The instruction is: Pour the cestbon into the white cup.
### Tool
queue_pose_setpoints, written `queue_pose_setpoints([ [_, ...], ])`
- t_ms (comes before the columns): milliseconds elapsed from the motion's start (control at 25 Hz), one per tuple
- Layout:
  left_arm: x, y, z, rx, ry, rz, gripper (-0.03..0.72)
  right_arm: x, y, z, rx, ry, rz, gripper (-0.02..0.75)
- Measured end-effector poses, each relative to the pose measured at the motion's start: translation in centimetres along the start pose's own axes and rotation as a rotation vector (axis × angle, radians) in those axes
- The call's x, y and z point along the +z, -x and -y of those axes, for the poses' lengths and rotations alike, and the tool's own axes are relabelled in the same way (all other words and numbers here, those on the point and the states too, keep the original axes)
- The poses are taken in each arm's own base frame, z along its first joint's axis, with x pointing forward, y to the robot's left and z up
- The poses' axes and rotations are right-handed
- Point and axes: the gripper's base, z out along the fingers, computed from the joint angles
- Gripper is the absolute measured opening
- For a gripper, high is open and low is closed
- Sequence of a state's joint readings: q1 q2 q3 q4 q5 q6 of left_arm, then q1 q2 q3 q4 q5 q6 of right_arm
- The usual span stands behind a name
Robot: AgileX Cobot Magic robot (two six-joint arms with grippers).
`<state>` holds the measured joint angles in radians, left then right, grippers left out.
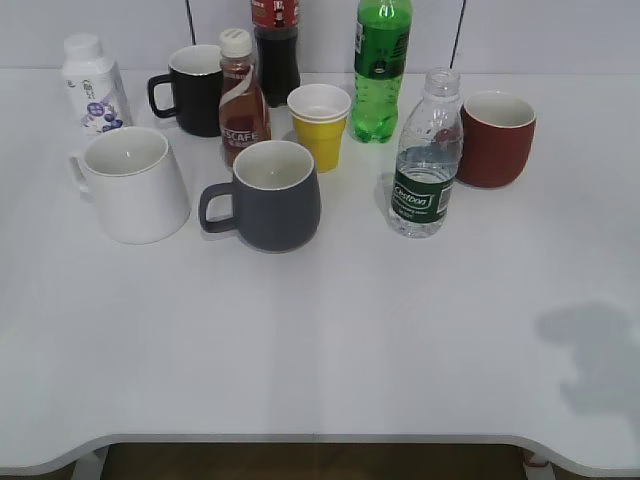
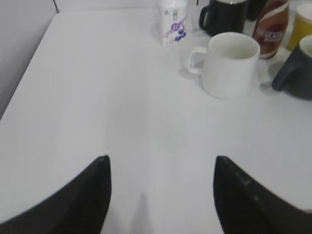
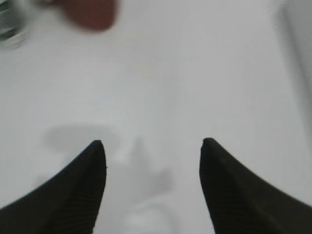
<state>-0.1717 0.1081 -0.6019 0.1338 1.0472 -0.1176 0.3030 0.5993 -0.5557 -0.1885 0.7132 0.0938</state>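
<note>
Exterior view, cestbon [image 1: 428, 155]: stands upright and uncapped toward the far right of the worktop [image 1: 330, 340], just beside the red cup [image 1: 496, 138]; its dark green label carries white lettering too small to spell out.
Exterior view, white cup [image 1: 133, 183]: toward the far left, well apart from the cestbon, its handle partly hidden behind its body.
Exterior view, other things: grey mug [image 1: 270, 195] near the middle; coffee bottle [image 1: 242, 98] behind it shows "SCAFE", the start of the word turned away; yellow paper cup [image 1: 320, 125]; black mug [image 1: 192, 90]; small white bottle [image 1: 93, 84] with blue print I cannot read; green soda bottle [image 1: 380, 68] and dark soda bottle [image 1: 276, 50], both cut off at the top edge.
Exterior view, arms: neither shows; only a shadow lies near the right edge.
Left wrist view, left gripper [image 2: 161, 195]: spread wide, nothing between its fingers, over bare worktop near the left edge; the white cup [image 2: 230, 64] sits beyond it.
Right wrist view, right gripper [image 3: 152, 187]: spread wide, empty; picture blurred, with the red cup [image 3: 91, 13] and cestbon [image 3: 10, 27] cut off at the top left corner.
</note>
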Motion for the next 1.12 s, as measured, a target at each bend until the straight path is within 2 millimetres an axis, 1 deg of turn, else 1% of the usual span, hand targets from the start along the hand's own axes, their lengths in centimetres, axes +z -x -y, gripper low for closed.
queue_pose_setpoints([
  [120,-0.1,-0.5,-0.1,0.000,0.007,-0.044,0.494,-2.3,-1.6,-0.9,0.046,0.124,-0.059,0.459],
  [200,-0.2,-0.8,-0.1,-0.001,0.010,-0.060,0.494,-4.0,-3.2,-1.0,0.031,0.147,-0.105,0.459],
  [280,-0.6,-1.0,-0.2,-0.003,0.010,-0.051,0.494,-5.7,-4.7,-1.0,0.029,0.162,-0.100,0.458],
  [360,-0.9,-1.2,-0.2,-0.008,0.005,-0.031,0.494,-7.3,-6.1,-0.9,0.028,0.163,-0.041,0.459],
  [440,-1.3,-1.5,-0.1,-0.016,-0.013,-0.008,0.494,-8.6,-7.2,-0.8,0.028,0.161,0.033,0.458],
  [520,-1.1,-2.1,0.0,-0.012,-0.028,-0.003,0.494,-9.6,-8.3,-0.7,0.030,0.158,0.106,0.457],
  [680,-0.1,-2.7,0.4,-0.001,-0.055,0.004,0.494,-9.3,-8.7,-0.5,0.018,0.127,0.119,0.456],
  [880,0.0,-2.6,0.5,0.005,-0.067,0.010,0.494,-8.5,-8.2,-0.6,0.027,0.132,0.205,0.452],
  [1120,0.0,-2.7,0.5,0.008,-0.067,0.009,0.494,-8.5,-8.0,-0.7,0.030,0.135,0.221,0.450],
])
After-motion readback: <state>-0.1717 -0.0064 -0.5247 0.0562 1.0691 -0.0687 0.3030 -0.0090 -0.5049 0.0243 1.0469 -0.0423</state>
